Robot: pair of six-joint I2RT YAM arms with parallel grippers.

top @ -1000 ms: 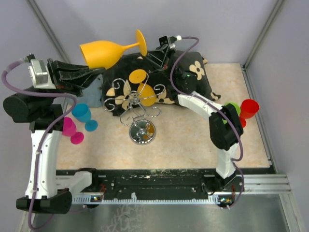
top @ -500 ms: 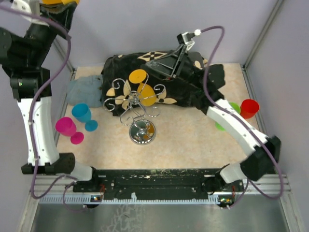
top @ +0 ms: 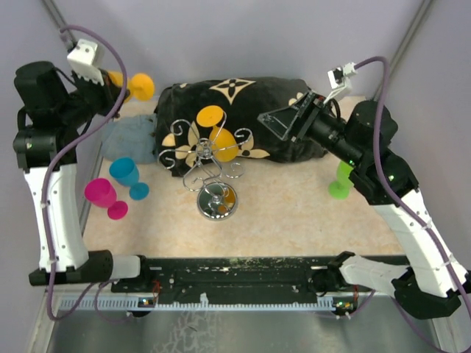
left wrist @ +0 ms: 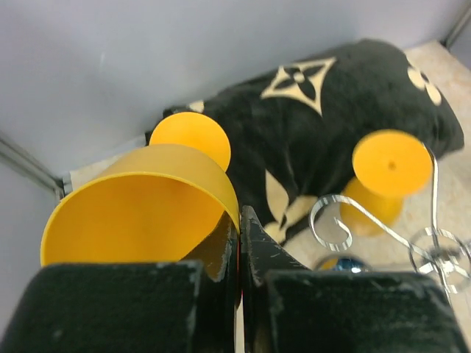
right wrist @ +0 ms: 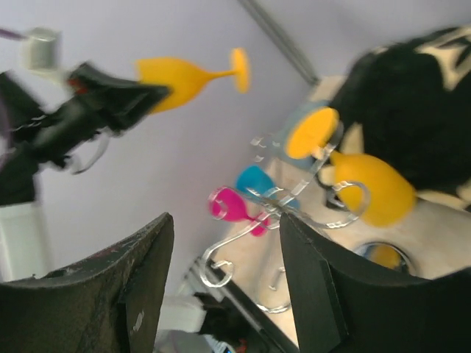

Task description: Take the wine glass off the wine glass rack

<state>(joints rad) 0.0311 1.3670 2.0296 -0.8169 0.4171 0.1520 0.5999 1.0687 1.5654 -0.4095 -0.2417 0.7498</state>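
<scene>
Your left hand (left wrist: 238,239) is closed tight, its two fingers pinching the wall of the yellow wine glass (left wrist: 140,213) at the rim of the bowl. The glass lies on its side, up in the air at the far left corner, with its round foot pointing away from the hand. It is well apart from the wine glass rack (top: 208,157) and touches nothing but your fingers.

The rack stands upright at the middle of the tabletop (top: 294,213) on its shiny round base (top: 216,202). A second yellow glass (top: 223,142) hangs on its far side, in front of the black flowered cushion (top: 257,95).

Your right hand (top: 281,125) hovers over the right part of the cushion with its fingers spread apart and nothing between them.

A blue cloth (top: 126,140) lies by the left end of the cushion. A blue glass (top: 125,171) and a pink glass (top: 101,193) sit close together at the left of the tabletop, and a green glass (top: 340,184) stands at the right.
</scene>
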